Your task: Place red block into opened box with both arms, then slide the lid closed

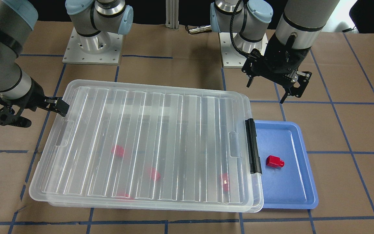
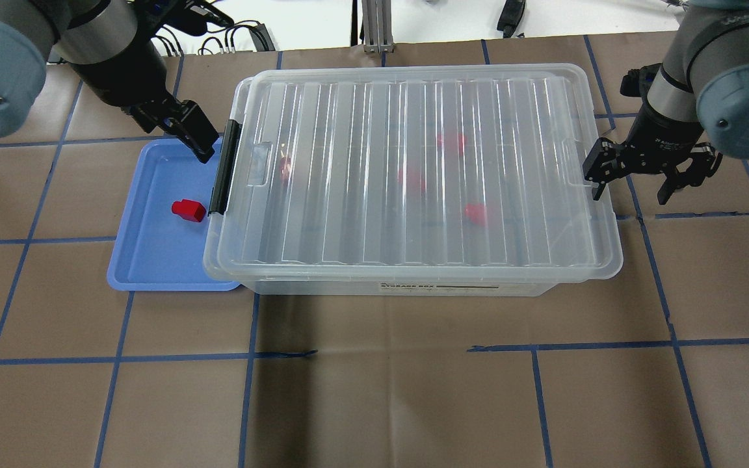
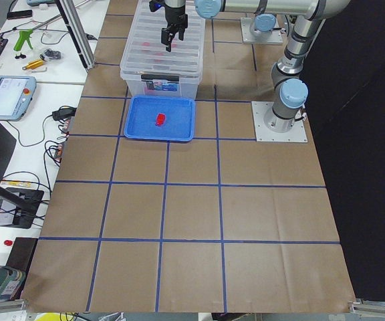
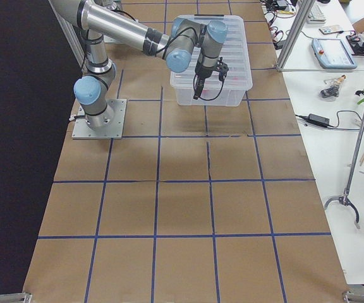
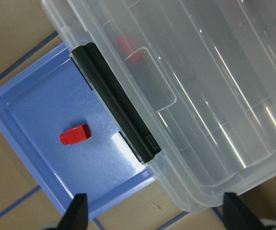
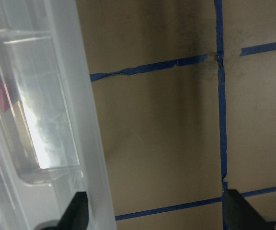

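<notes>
The ridged lid lies flat on the clear box and covers it. Several red blocks show blurred through it, one of them near the front. Another red block lies on the blue tray, beside the box's black latch. My left gripper hangs open over the tray's far corner, next to the latch, holding nothing. In its wrist view that red block sits ahead of the gripper. My right gripper stands open just off the box's other short end, empty, apart from the lid's edge.
Brown paper with blue tape lines covers the table. The two arm bases stand behind the box. Operators' desks with tools and a tablet run along the table's near side.
</notes>
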{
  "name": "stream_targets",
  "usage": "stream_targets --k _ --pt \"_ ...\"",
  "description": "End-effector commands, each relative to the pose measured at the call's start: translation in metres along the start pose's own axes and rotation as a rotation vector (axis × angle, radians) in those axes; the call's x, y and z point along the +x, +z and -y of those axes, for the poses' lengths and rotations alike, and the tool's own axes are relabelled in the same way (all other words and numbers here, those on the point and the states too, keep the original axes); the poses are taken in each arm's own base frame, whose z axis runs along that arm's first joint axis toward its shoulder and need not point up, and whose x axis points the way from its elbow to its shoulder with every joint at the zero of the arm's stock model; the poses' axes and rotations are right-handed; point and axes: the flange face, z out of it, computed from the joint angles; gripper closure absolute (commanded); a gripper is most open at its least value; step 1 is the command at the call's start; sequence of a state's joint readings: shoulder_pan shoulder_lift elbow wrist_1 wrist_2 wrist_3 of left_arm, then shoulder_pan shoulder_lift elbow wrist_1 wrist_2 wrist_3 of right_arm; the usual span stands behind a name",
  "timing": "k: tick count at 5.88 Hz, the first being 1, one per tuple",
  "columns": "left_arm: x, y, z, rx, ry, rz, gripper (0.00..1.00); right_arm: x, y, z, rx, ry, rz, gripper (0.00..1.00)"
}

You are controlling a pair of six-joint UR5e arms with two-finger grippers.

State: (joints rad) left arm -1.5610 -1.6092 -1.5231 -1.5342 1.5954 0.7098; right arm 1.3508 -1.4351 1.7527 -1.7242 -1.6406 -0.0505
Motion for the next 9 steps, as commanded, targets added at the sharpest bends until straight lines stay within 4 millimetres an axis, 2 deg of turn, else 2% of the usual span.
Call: stream_targets --k 1,2,4,5,6,8,9 --pt "-0.033 0.002 -0.019 -0.001 0.373 -0.001 0.02 0.008 0.005 0.016 0.049 -0.075 -0.005 0.00" --pt "-0.051 0.006 -0.030 -0.003 0.544 -0.010 0.02 0.016 0.005 0.019 0.060 -0.093 -0.007 0.00" --pt "-0.073 0.014 -0.043 -0.016 0.884 -0.024 0.02 0.055 0.006 0.024 0.054 -0.146 -0.028 0.00" --pt "-0.083 0.023 -0.051 -0.025 0.904 -0.040 0.02 0.071 0.006 0.025 0.050 -0.166 -0.038 0.00" --pt "-0.096 0.033 -0.058 -0.023 0.939 -0.065 0.02 0.077 0.004 0.025 0.051 -0.158 -0.039 0.00" --pt "-0.111 0.078 -0.053 -0.025 0.973 -0.130 0.02 0.087 0.002 0.024 0.036 -0.153 -0.110 0.00" --pt "-0.127 0.116 -0.045 -0.022 1.023 -0.142 0.02 0.112 0.004 0.024 0.029 -0.149 -0.103 0.00"
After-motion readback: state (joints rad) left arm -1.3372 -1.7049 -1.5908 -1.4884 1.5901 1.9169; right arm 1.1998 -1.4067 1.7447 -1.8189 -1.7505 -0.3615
